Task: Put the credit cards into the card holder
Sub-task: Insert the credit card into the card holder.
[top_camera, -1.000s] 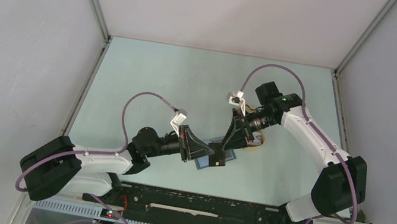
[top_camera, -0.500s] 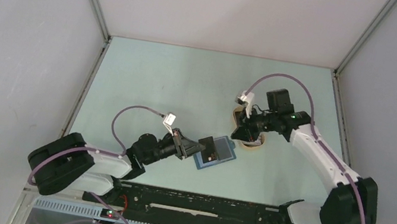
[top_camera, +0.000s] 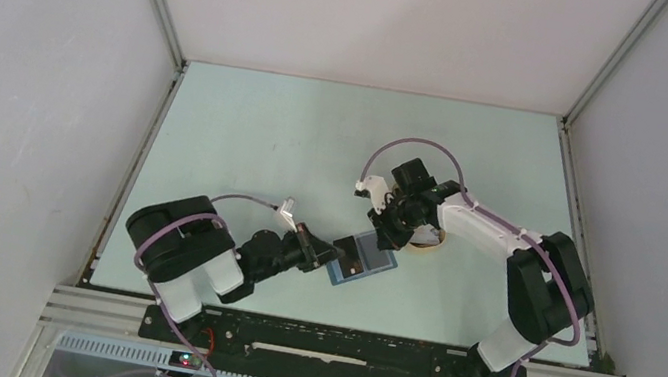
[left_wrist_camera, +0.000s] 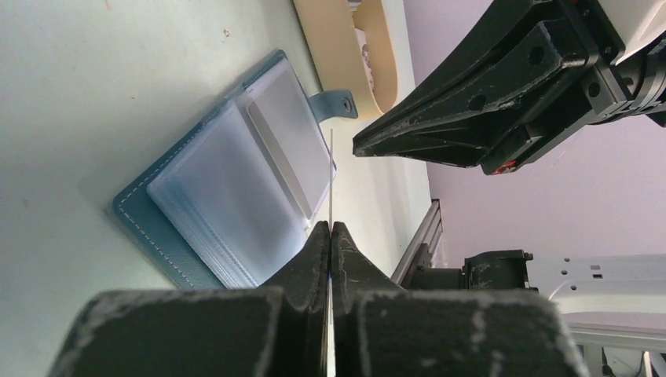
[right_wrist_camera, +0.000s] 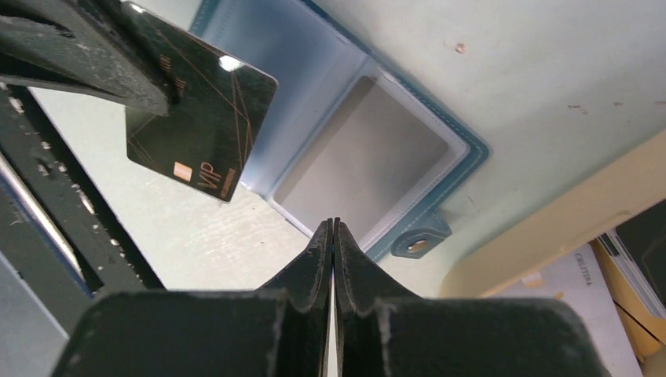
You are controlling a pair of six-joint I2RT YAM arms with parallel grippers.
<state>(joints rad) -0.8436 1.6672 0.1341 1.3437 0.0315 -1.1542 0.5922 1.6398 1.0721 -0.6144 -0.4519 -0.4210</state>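
The teal card holder (top_camera: 380,257) lies open on the table, its pale pockets (left_wrist_camera: 236,181) up and its snap tab (right_wrist_camera: 416,245) toward the tray. A grey card (right_wrist_camera: 361,161) shows inside one pocket. My left gripper (left_wrist_camera: 331,226) is shut on a black credit card (right_wrist_camera: 206,122), which it holds on edge just above the holder's near side. My right gripper (right_wrist_camera: 331,222) is shut, with nothing visible between its fingers. Its tips hover at the holder's edge beside the tab, facing the left gripper (top_camera: 332,249).
A beige oval tray (top_camera: 430,241) sits right behind the holder and under the right arm. It holds more cards (right_wrist_camera: 585,275), whitish and dark. The metal rail (top_camera: 335,346) runs along the table's near edge. White walls close in the left, right and back.
My right gripper has swung from over the tray down to the holder's edge and its jaws have closed. The left arm has folded lower and nearer, still gripping the black card.
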